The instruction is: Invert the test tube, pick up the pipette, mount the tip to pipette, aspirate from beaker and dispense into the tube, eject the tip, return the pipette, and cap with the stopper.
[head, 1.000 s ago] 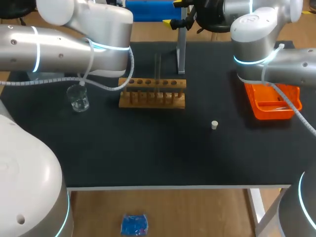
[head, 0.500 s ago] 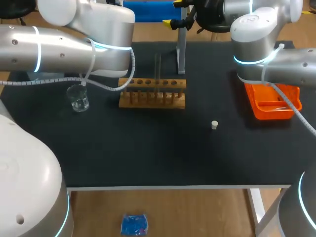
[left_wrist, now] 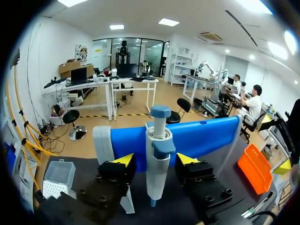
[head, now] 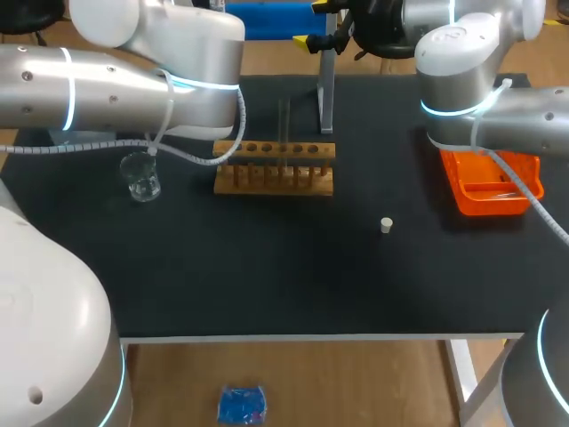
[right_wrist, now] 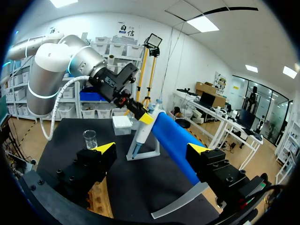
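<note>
A white pipette with blue knobs [left_wrist: 157,157] hangs upright on its stand between the fingers of my left gripper [left_wrist: 155,160]. A gap shows on each side, so the gripper is open around it. From the right wrist view the same pipette [right_wrist: 143,127] hangs on the stand with my left arm at it. My right gripper [right_wrist: 151,149] is wide open and holds nothing. A test tube [head: 284,124] stands upright in the wooden rack [head: 274,169]. The glass beaker [head: 140,176] sits to the left of the rack. A small white stopper [head: 386,225] lies to the right of it.
An orange tray [head: 489,182] sits at the right under my right arm. The pipette stand's post [head: 326,89] rises behind the rack. A white tip box [left_wrist: 58,176] stands at the table's far edge, and a blue barrier [left_wrist: 197,136] runs along the back.
My left arm's upper link has crept slightly to the right. The rack, beaker, stopper and right arm have not moved.
</note>
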`<state>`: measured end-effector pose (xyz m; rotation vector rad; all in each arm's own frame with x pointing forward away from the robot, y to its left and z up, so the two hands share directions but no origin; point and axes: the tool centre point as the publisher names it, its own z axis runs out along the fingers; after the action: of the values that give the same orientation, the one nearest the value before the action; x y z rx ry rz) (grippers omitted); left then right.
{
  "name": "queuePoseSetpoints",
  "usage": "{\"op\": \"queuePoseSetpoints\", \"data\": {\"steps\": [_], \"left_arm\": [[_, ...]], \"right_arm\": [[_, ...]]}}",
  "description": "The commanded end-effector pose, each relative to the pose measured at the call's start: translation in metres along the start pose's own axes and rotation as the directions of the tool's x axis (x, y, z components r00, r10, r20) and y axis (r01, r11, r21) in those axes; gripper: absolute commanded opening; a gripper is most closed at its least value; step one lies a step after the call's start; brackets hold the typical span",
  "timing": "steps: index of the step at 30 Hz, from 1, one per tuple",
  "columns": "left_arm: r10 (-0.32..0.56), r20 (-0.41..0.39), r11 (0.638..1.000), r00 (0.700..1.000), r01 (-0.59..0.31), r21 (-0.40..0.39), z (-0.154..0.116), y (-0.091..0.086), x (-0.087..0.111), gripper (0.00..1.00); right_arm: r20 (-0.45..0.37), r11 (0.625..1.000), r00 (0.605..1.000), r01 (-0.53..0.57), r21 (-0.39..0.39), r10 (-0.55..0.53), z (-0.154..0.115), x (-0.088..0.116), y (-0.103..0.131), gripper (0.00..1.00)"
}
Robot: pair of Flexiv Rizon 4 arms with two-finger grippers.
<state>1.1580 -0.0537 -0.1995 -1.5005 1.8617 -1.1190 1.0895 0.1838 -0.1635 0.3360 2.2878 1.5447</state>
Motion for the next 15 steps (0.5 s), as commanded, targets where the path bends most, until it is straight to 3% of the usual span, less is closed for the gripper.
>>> {"op": "queuePoseSetpoints", "data": {"steps": [1, 7, 15], "left_arm": [[0.004, 0.001, 1.0, 1.0, -0.004, -0.007, -0.002, -0.002, 0.001, 0.92], [0.007, 0.001, 1.0, 1.0, -0.007, 0.003, -0.009, -0.006, 0.005, 0.91], [0.044, -0.038, 0.999, 0.998, -0.043, 0.027, -0.028, -0.018, 0.02, 0.99]], "right_arm": [[-0.002, 1.0, 1.0, 0.0, 0.003, 0.0, 0.0, -0.001, 0.0, 1.0], [-0.002, 1.0, 1.0, 0.0, 0.003, 0.0, 0.0, -0.001, 0.0, 1.0], [-0.002, 1.0, 1.0, 0.0, 0.003, 0.0, 0.0, -0.001, 0.0, 1.0]]}}
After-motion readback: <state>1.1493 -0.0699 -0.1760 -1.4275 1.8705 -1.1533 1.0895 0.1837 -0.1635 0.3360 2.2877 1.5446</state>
